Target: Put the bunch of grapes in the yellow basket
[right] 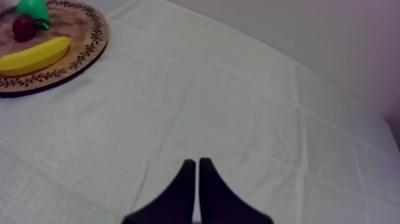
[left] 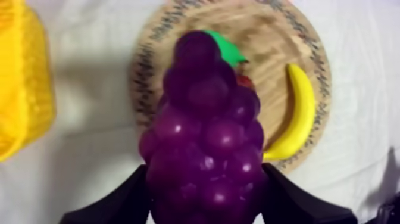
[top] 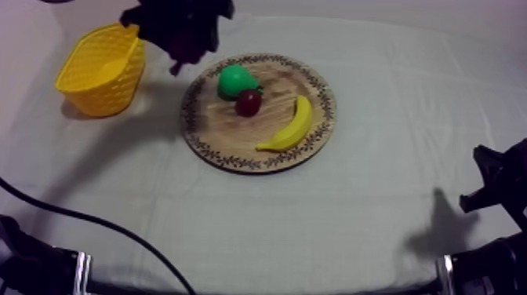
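The left gripper (left: 205, 205) is closed round the bunch of grapes (left: 202, 131), one black finger (left: 116, 202) pressed to each side of its lower part. It holds the bunch in the air at the far left, above the cloth between the yellow basket (top: 102, 67) and the wooden board (top: 235, 153), clear of both. On the board lie a pear (top: 234, 78), a small red fruit (top: 248, 102) and a banana (top: 290, 129). The right gripper (right: 197, 179) sits low at the near right, fingers pressed together on nothing, over bare cloth.
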